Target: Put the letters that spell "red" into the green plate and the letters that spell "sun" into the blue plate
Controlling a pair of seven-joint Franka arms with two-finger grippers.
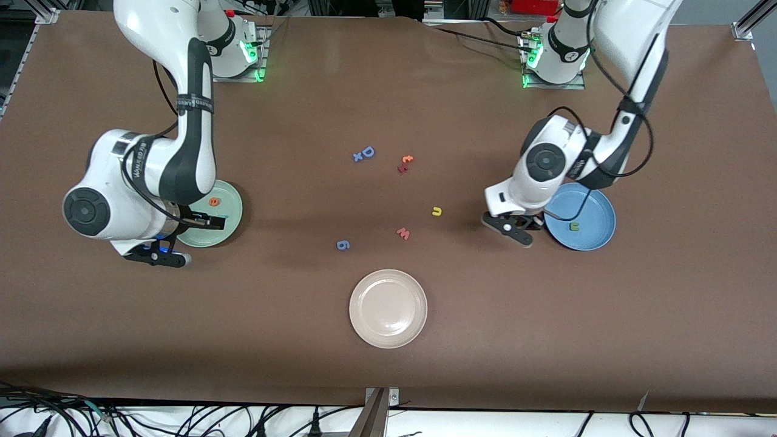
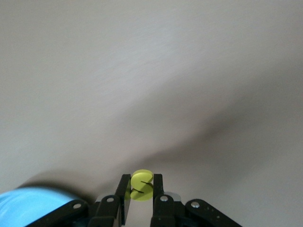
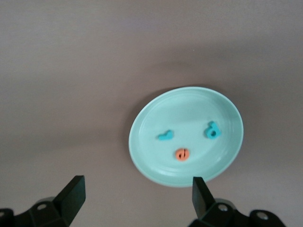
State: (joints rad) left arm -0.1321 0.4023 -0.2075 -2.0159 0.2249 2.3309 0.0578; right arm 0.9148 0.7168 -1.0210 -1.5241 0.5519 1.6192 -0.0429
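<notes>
My left gripper [image 2: 141,187] is shut on the yellow s [image 2: 142,185] and hangs [image 1: 515,229] over the table just beside the blue plate [image 1: 598,209]. A corner of the blue plate [image 2: 33,208] also shows in the left wrist view. The green n [image 1: 573,226] lies in that plate. The yellow u [image 1: 436,211] lies on the table toward the middle. My right gripper [image 3: 137,196] stands open and empty above the green plate [image 3: 189,106], which holds the teal r [image 3: 164,136], teal d [image 3: 212,131] and orange e [image 3: 182,153]. In the front view the right gripper [image 1: 199,223] hides part of the green plate [image 1: 234,209].
A red-pink w [image 1: 403,233] and a blue 6 [image 1: 343,244] lie mid-table. A blue D with x [image 1: 364,153] and a red and orange letter pair [image 1: 405,163] lie nearer the bases. A beige-white plate [image 1: 364,328] sits nearest the front camera.
</notes>
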